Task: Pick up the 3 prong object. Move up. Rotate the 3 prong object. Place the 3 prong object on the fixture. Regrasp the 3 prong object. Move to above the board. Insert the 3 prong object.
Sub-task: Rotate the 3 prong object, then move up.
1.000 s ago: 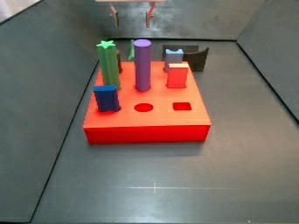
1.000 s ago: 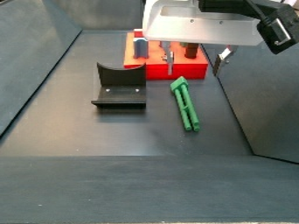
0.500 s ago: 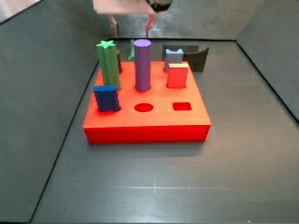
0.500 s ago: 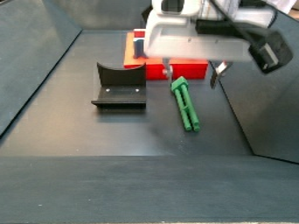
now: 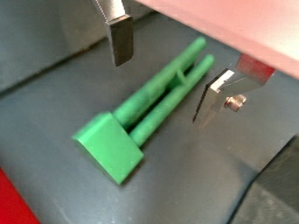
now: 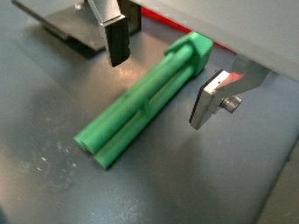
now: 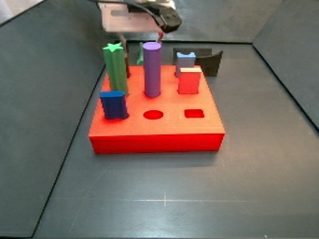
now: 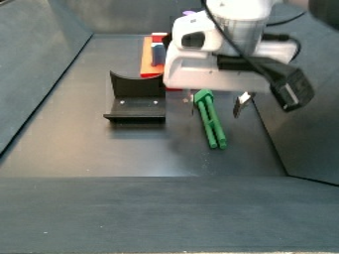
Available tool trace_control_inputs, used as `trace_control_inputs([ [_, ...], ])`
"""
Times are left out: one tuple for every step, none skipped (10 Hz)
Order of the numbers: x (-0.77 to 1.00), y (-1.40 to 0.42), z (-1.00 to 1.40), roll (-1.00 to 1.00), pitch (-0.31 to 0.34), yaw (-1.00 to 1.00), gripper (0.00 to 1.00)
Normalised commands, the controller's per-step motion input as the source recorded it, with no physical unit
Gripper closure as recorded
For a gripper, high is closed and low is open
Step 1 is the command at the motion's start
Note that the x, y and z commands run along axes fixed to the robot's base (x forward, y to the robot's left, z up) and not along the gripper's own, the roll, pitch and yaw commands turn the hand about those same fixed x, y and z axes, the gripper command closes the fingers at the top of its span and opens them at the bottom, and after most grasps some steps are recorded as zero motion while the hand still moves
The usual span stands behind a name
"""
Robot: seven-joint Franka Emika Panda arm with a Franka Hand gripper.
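Observation:
The 3 prong object (image 8: 209, 119) is a long green ribbed piece lying flat on the dark floor, right of the fixture (image 8: 133, 97). Both wrist views show it between my fingers (image 5: 158, 92) (image 6: 146, 96), with a flat square end in one wrist view. My gripper (image 8: 215, 102) is open and low over it, one finger (image 5: 121, 39) on each side (image 5: 214, 96), not touching it. The gripper also shows in the other wrist view (image 6: 163, 72). The red board (image 7: 156, 131) hides most of the object in a side view; a green bit of it and the gripper show behind the board.
On the board stand a green star-topped post (image 7: 115, 65), a purple cylinder (image 7: 152, 68), a blue block, a red block and a grey-blue block (image 7: 188, 75). A round hole (image 7: 153, 115) and a square hole (image 7: 195, 114) are open. The fixture (image 7: 206, 62) stands behind the board.
The gripper has come down from above the board's far side to the floor, and its open fingers now straddle the green piece. The piece has not moved.

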Motion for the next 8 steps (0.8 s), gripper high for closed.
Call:
trace_control_inputs([
  [0.04, 0.02, -0.46, 0.05, -0.016, -0.03, 0.0],
  [0.03, 0.02, -0.3, 0.06, -0.021, -0.03, 0.0],
  [0.03, 0.02, -0.21, 0.06, -0.026, -0.03, 0.0],
  [0.0, 0.0, 0.0, 0.0, 0.0, 0.0, 1.0],
  [0.0, 0.0, 0.83, 0.0, 0.0, 0.0, 1.0],
  [-0.02, -0.01, 0.8, 0.0, 0.015, 0.0, 1.0],
  [-0.03, -0.01, 0.69, -0.01, 0.029, 0.0, 1.0],
  [-0.02, 0.0, 0.56, -0.02, 0.036, 0.01, 1.0],
])
